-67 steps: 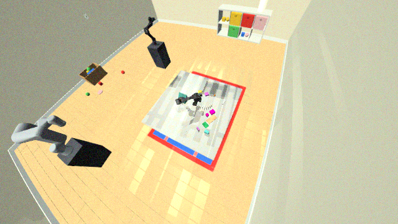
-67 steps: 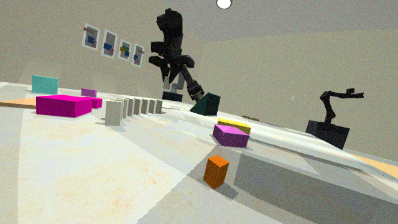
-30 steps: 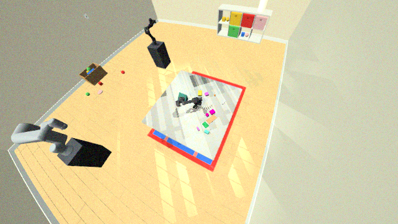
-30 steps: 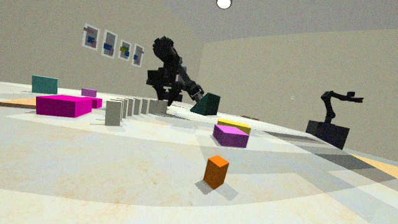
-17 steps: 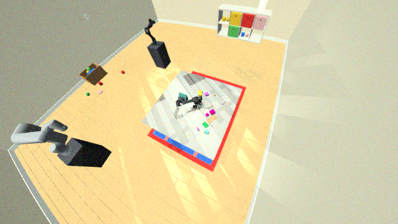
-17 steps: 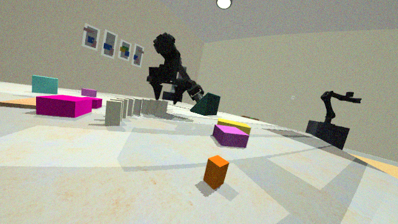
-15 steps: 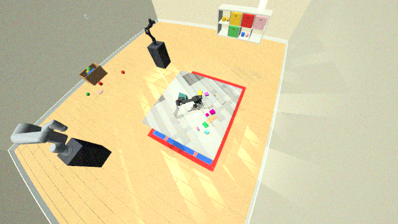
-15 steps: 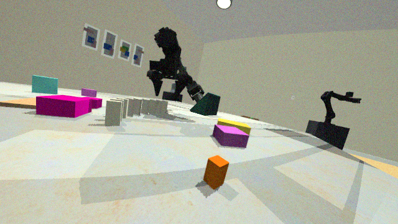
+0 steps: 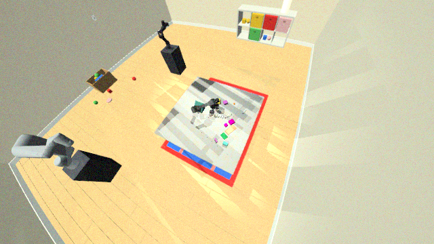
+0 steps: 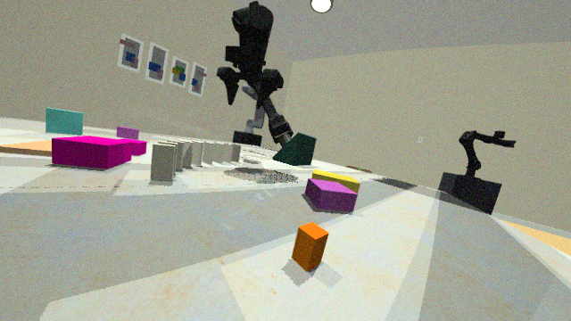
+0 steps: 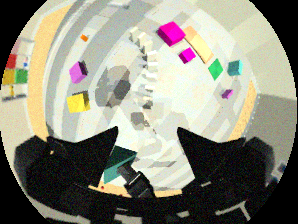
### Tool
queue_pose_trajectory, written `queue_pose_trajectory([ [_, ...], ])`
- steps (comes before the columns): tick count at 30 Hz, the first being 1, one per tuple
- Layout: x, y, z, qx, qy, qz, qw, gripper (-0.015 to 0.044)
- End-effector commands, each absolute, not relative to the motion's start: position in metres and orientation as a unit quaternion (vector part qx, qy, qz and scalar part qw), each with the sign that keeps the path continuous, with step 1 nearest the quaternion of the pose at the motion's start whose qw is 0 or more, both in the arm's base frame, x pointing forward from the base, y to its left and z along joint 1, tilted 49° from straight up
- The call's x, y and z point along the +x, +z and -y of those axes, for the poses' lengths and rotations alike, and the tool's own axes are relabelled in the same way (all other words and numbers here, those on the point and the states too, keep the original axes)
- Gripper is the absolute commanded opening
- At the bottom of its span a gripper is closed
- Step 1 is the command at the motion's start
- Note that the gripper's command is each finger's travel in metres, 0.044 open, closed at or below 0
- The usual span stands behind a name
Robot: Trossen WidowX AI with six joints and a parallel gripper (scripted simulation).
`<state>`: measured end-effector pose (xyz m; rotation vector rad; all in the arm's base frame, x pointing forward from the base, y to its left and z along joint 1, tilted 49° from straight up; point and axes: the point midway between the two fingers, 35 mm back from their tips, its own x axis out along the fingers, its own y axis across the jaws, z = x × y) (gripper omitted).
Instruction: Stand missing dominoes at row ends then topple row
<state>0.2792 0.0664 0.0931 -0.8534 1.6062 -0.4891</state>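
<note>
A curved row of several pale grey dominoes stands upright on the table. In the exterior view its near end is left of centre and the row runs back toward the arm. In the wrist view it runs from the top centre down toward the space between the fingers. My gripper is wide open with nothing between its fingers. It hangs above the far end of the row, clear of the dominoes. The exact gaps at that far end are too small to tell.
A large magenta block lies beside the row, near a tan slab. On the other side are a purple block, a yellow block and an orange block. A dark green block stands by the arm.
</note>
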Motion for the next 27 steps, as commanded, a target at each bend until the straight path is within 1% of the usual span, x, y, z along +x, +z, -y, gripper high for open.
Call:
queue_pose_trajectory([
  [1, 0.276, 0.093, -0.064, -0.323, -0.257, -0.677, 0.61, 0.0361],
  [5, 0.266, 0.085, -0.053, -0.196, -0.385, -0.615, 0.66, 0.0256],
  [8, 0.259, 0.078, -0.044, -0.096, -0.472, -0.553, 0.68, 0.0177],
  [11, 0.252, 0.072, -0.035, 0.007, -0.552, -0.478, 0.684, 0.0099],
  [15, 0.241, 0.064, -0.023, 0.142, -0.638, -0.36, 0.665, 0.0],
  [18, 0.238, 0.062, -0.019, 0.186, -0.662, -0.317, 0.653, 0.0],
  [27, 0.237, 0.061, -0.019, 0.189, -0.664, -0.314, 0.652, 0.0],
])
